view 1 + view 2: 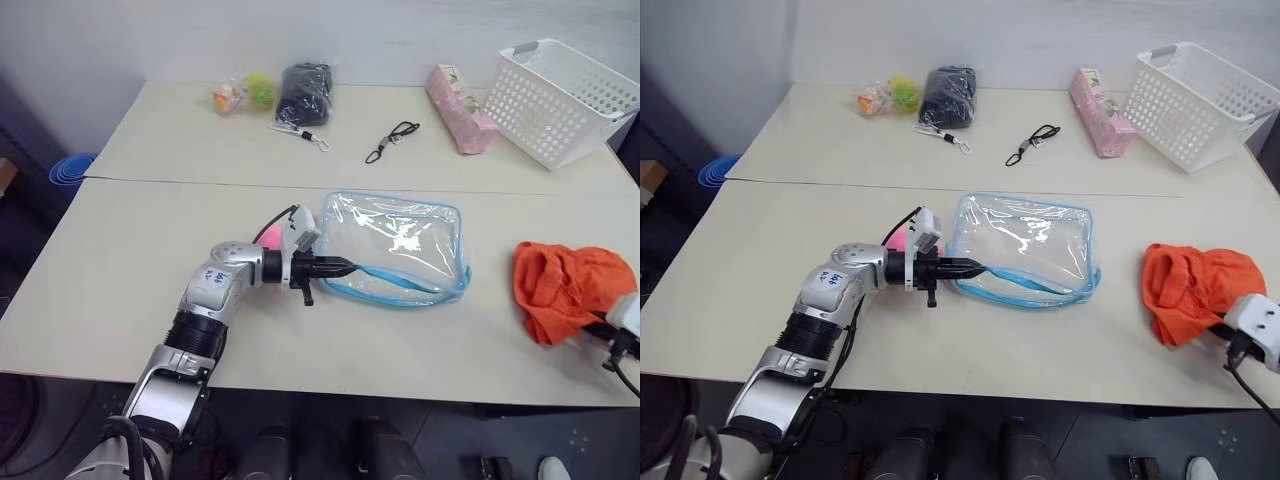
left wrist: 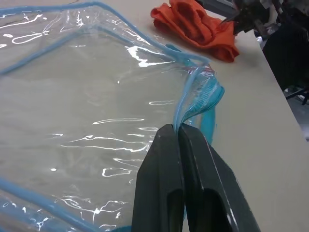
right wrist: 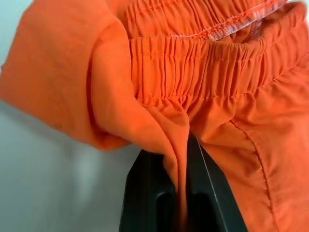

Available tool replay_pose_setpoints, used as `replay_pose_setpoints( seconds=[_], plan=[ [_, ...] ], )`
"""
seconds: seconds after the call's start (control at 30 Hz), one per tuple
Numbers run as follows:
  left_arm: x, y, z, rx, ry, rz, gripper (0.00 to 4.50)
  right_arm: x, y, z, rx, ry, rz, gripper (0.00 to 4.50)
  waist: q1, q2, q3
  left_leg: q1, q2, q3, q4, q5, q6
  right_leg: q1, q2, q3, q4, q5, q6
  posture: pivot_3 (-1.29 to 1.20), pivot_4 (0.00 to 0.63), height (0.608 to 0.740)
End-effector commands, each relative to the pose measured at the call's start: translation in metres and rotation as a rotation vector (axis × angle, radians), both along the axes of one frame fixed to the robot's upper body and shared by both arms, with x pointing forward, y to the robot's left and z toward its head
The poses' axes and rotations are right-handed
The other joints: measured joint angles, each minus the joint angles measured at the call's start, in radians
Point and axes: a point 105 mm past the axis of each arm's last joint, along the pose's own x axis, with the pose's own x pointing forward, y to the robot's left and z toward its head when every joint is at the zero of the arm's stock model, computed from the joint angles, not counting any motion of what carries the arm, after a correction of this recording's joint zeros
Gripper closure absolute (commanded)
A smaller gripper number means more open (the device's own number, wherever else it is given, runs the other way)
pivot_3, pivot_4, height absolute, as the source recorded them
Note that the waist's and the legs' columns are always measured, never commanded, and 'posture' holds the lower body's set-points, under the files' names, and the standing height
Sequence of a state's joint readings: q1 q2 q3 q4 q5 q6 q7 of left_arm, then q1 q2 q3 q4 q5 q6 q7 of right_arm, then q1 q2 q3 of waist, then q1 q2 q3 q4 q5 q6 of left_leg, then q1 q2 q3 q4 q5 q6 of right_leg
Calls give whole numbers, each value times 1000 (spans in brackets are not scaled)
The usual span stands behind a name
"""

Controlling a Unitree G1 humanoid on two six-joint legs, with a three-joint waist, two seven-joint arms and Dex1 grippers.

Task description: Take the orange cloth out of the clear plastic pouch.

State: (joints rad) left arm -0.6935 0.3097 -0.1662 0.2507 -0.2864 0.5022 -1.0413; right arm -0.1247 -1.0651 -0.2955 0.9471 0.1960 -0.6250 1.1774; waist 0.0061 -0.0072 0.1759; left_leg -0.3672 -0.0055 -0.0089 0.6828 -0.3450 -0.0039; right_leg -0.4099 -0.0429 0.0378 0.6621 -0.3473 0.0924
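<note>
The clear plastic pouch with light blue edging lies flat mid-table, nothing inside it. My left gripper is shut on the pouch's blue zipper edge at its near left corner; a pink pom-pom peeks out behind that wrist. The orange cloth sits crumpled on the table to the pouch's right, fully outside it. My right gripper is shut on a fold of the cloth, its wrist at the table's near right edge.
Along the far side stand a white mesh basket, a pink packet, a black cord, a dark bag and small colourful toys. Blue bowls sit off the table's left.
</note>
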Motion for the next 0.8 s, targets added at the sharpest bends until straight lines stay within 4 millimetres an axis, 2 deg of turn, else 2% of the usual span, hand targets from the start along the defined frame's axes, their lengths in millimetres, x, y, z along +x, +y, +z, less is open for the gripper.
replay_pose_setpoints(
  seconds=[0.03, 0.07, 0.17, 0.23, 0.33, 0.4, 0.47, 0.57, 0.67, 0.8],
  plan=[
    [-3, 3, 7, -11, -42, -15, 4500, -16, -17, 12, 30, 37, -39, 3795, -4, 0, 0, 0, 0, 0, 0, 0, 0, 0, 0, 0, 0, 0, 0, 0, 150, 740],
    [-5, 3, 6, -19, -23, -21, 4500, -17, -18, 15, 27, 26, -41, 3480, -6, 0, 0, 0, 0, 0, 0, 0, 0, 0, 0, 0, 0, 0, 0, 0, 150, 740],
    [-17, 4, 2, -8, 19, -69, 3826, -20, -21, 34, 46, -26, -32, 2485, -11, 0, 0, 0, 0, 0, 0, 0, 0, 0, 0, 0, 0, 0, 0, 0, 150, 740],
    [-20, 9, 2, -3, 22, -71, 3255, -29, -18, 45, 53, -20, 14, 1817, -10, 0, 0, 0, 0, 0, 0, 0, 0, 0, 0, 0, 0, 0, 0, 0, 150, 740],
    [-26, 23, 13, -51, -9, -72, 2333, -46, -7, 65, 100, -6, 78, 792, -9, 1, 0, 1, 1, -1, -1, 0, 0, 1, 0, 0, 0, 0, 0, 0, 150, 740],
    [-40, 39, 29, -119, -94, -130, 1699, -56, 12, 80, 164, -23, 110, 88, -9, 2, -1, 1, 1, -2, -1, 0, 0, 2, 0, 0, 0, 0, 0, 0, 150, 740],
    [-48, 52, 33, -122, -152, -141, 1044, -63, 34, 86, 209, -26, 135, 0, -11, 2, -1, 1, 1, -2, -2, -1, -1, 1, 0, 0, -1, 0, 0, 0, 150, 740],
    [-52, 80, 20, -42, -268, -67, 122, -66, 87, 65, 278, -37, 232, 0, -10, 1, -1, 2, 2, -6, -2, -1, -5, 3, 1, -2, -1, 0, 0, 0, 150, 740],
    [-62, 106, 13, -12, -311, 9, 55, -56, 143, 44, 385, -109, 350, 0, -12, 1, -1, 5, 2, -7, -3, -1, -5, 6, 1, -3, -2, 0, 0, 0, 150, 740],
    [-76, 141, -9, 102, -298, 78, 55, -52, 178, 22, 450, -100, 427, 0, -6, 3, -1, 6, 0, -6, -3, -3, -2, 7, -3, -2, -2, 0, 0, 0, 150, 740]
  ],
)
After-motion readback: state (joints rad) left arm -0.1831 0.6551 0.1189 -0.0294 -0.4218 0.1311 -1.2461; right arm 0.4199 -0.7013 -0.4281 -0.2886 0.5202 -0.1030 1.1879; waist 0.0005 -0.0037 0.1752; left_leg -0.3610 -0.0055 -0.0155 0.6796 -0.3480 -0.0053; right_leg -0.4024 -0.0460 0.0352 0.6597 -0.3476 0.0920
